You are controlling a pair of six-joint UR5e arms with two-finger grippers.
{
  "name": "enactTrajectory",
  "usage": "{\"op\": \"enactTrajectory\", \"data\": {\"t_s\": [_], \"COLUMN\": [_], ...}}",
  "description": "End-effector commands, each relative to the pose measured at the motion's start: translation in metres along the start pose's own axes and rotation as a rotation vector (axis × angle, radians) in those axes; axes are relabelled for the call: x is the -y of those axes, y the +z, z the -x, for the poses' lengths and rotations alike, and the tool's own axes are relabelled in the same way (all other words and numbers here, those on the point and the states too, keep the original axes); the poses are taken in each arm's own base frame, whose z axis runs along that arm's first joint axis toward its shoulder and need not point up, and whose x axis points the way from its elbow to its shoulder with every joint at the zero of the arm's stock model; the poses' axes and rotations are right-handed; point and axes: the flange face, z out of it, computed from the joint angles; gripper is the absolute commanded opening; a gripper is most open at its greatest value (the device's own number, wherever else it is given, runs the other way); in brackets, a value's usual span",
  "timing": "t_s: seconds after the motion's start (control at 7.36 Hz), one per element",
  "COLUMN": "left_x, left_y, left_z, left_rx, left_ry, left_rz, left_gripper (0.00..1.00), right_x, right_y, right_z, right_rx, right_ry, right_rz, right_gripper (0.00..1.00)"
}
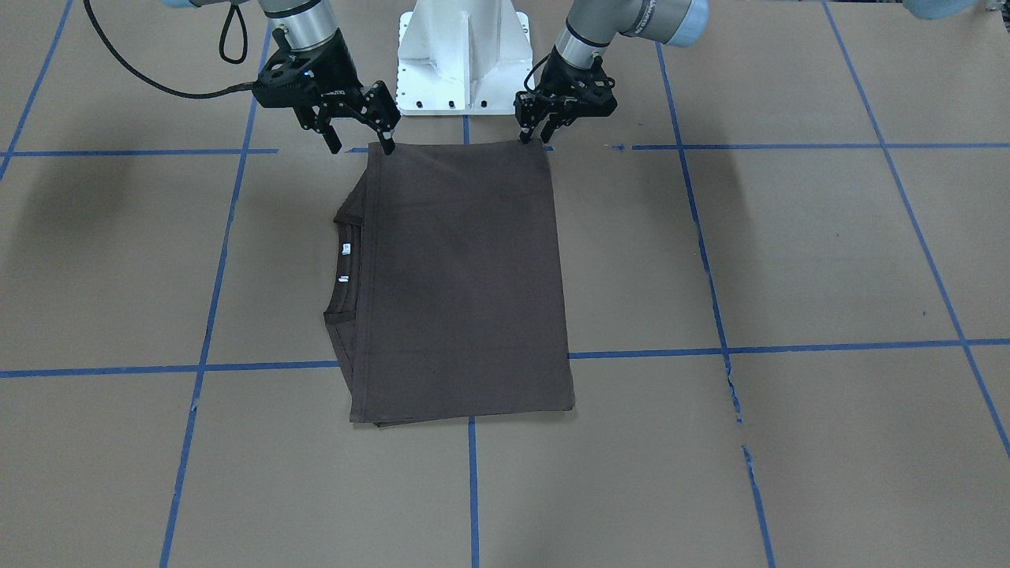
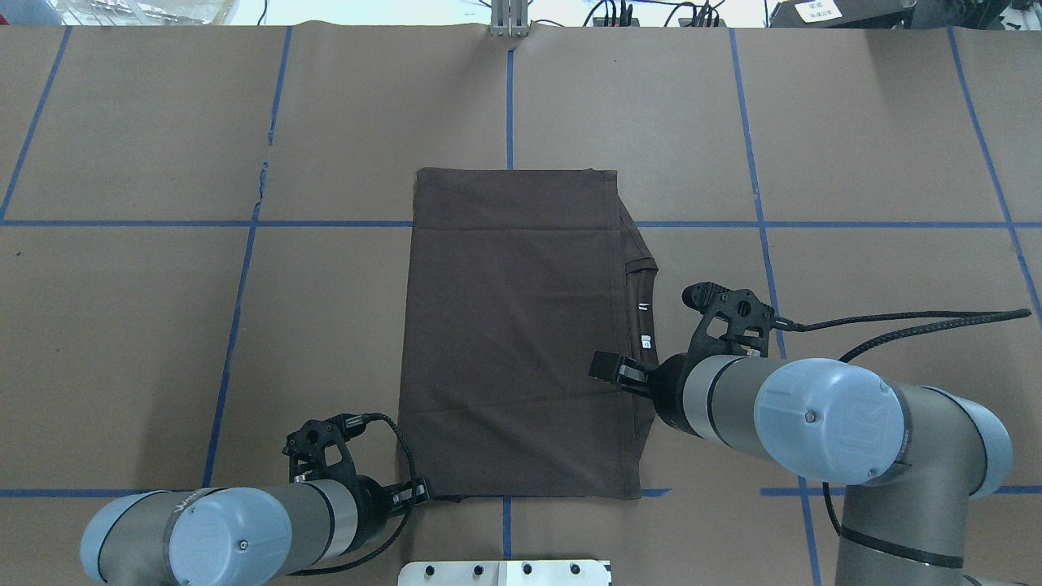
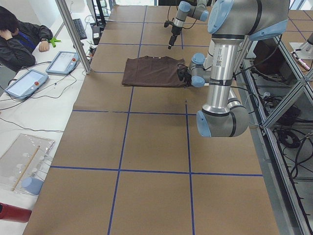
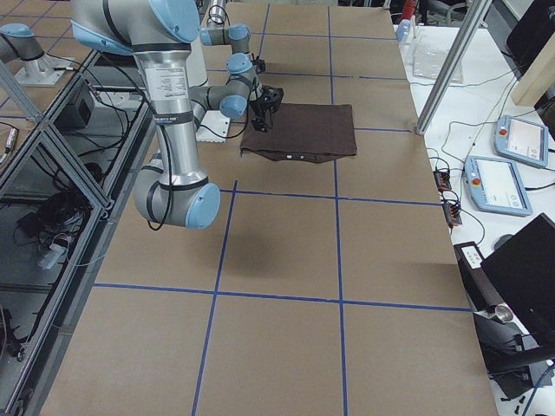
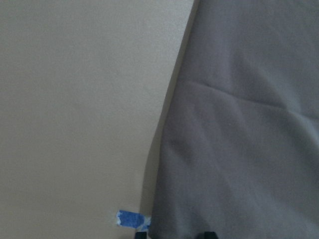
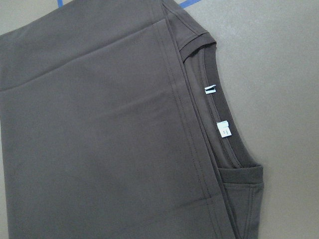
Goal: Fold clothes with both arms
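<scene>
White pedestal base (image 1: 461,55) stands nearest the robot on the brown-papered table (image 1: 789,252); just beyond it the left tool (image 1: 535,142) sits low at the near left corner of the dark brown T-shirt (image 1: 465,284), fingers a little apart and gripping nothing, while the right tool (image 1: 361,146) hangs by the near right corner, spread wide and empty. Farther out the T-shirt lies flat, folded into a rectangle, its collar and white neck tags (image 6: 225,129) showing along its right edge. Farthest, off the paper, a clear plastic tray (image 3: 24,159) holds what looks like a thin stick (image 3: 27,168).
</scene>
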Motion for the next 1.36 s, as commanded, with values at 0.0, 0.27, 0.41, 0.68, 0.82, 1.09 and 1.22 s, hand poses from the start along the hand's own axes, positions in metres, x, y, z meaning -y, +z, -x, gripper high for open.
{"op": "enactTrajectory", "data": {"t_s": [0.0,0.27,0.41,0.68,0.82,1.09,1.22], "left_x": [0.0016,0.0022,0.0041,0.0042,0.0042,0.0037,0.0039], "left_y": [0.0024,0.0008,0.0005,0.0012,0.0013,0.0025,0.0027], "left_z": [0.0007,-0.0055,-0.0058,-0.0054,-0.0052,-0.0041,-0.0032], "left_rx": [0.002,-0.010,-0.011,-0.009,-0.008,0.003,0.004], "left_ry": [0.001,-0.001,-0.002,-0.002,-0.002,-0.001,0.001], "left_rz": [-0.012,-0.016,-0.020,-0.020,-0.020,-0.023,-0.023], "left_gripper": [0.47,0.46,0.47,0.47,0.46,0.08,0.00], "right_x": [0.0007,0.0012,0.0012,0.0024,0.0026,0.0026,0.0032], "right_y": [0.0010,0.0008,0.0008,0.0011,0.0010,0.0018,0.0037], "right_z": [-0.0014,-0.0025,-0.0025,-0.0031,-0.0031,-0.0034,-0.0047], "right_rx": [-0.003,-0.004,-0.004,-0.004,-0.004,-0.006,-0.011], "right_ry": [0.000,0.000,0.000,0.000,0.000,0.000,0.001], "right_rz": [-0.006,-0.009,-0.009,-0.022,-0.023,-0.023,-0.029], "right_gripper": [1.00,1.00,1.00,1.00,1.00,1.00,1.00]}}
